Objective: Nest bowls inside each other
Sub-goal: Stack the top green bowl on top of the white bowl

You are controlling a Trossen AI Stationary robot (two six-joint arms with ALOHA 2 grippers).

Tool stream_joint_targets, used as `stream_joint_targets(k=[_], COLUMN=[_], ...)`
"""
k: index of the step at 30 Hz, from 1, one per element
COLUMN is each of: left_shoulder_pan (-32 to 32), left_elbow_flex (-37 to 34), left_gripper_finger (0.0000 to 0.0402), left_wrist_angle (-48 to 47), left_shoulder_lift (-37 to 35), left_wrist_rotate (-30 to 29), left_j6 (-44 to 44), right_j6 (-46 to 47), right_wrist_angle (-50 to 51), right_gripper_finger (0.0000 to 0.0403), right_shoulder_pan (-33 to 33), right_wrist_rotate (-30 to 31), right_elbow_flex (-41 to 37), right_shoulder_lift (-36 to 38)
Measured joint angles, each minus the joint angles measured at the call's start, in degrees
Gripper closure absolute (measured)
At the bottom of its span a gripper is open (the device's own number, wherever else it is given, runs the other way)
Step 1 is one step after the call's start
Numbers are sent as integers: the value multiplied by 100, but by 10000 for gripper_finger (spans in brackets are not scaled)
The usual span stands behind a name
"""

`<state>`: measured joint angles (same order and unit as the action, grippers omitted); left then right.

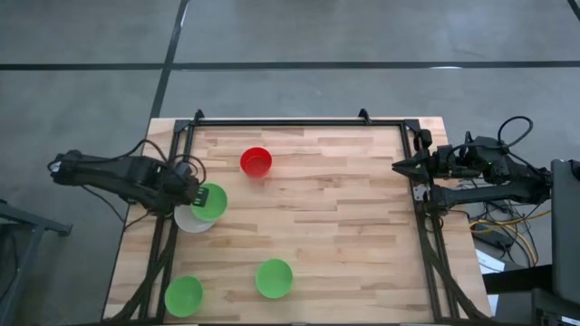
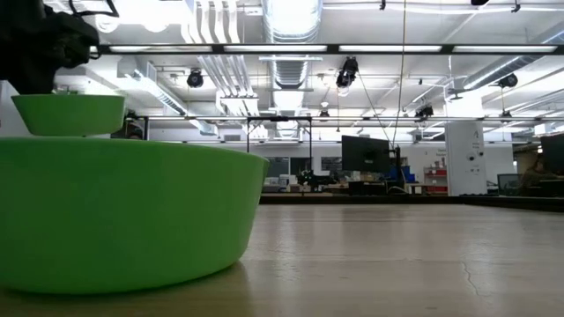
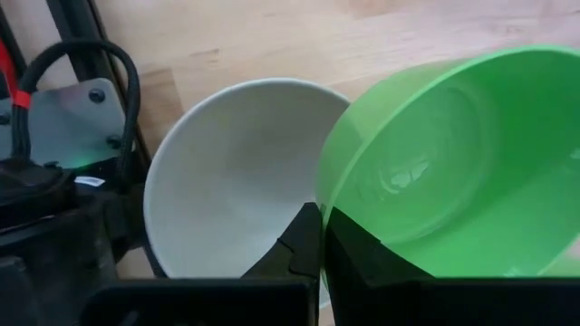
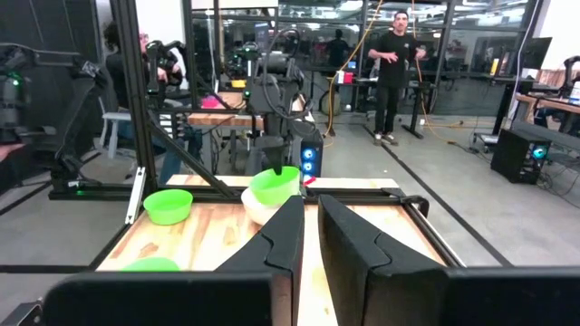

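Worktop of pale wood planks inside a dark frame carries five bowls. Left claw sits at the worktop's left edge, clenched on the rim of a green bowl, which it holds tilted and raised, partly over the white bowl. The left wrist view shows the fingers pinching the green rim, with the white bowl's opening just beside and below it. In the low view the held bowl hangs clear above the surface. Red bowl stands alone toward the far side, well apart from the others. Two more green bowls rest near the front edge: one at the left corner, one nearer the middle. Right claw waits at the right edge of the worktop, fingers close together with only a narrow gap, holding nothing. No readable writing, labels or brand marks could be made out on any item.
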<state>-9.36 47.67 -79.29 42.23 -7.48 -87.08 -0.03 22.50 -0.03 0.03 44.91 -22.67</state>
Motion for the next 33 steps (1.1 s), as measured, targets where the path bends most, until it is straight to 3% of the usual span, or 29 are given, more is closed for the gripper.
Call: stream_joint_targets(k=[19,33], left_shoulder_pan=[-36,-36], left_elbow_flex=[-303,-403], left_gripper_finger=[396,397], left_wrist_angle=[-468,-640], left_shoulder_lift=[-546,-380], left_wrist_rotate=[391,734], left_j6=[-421,-474], right_j6=[0,0], right_wrist_angle=[0,0], right_gripper_finger=[369,369], right_shoulder_pan=[2,1], right_wrist_rotate=[1,0], right_elbow_flex=[0,-1], right_shoulder_lift=[0,1])
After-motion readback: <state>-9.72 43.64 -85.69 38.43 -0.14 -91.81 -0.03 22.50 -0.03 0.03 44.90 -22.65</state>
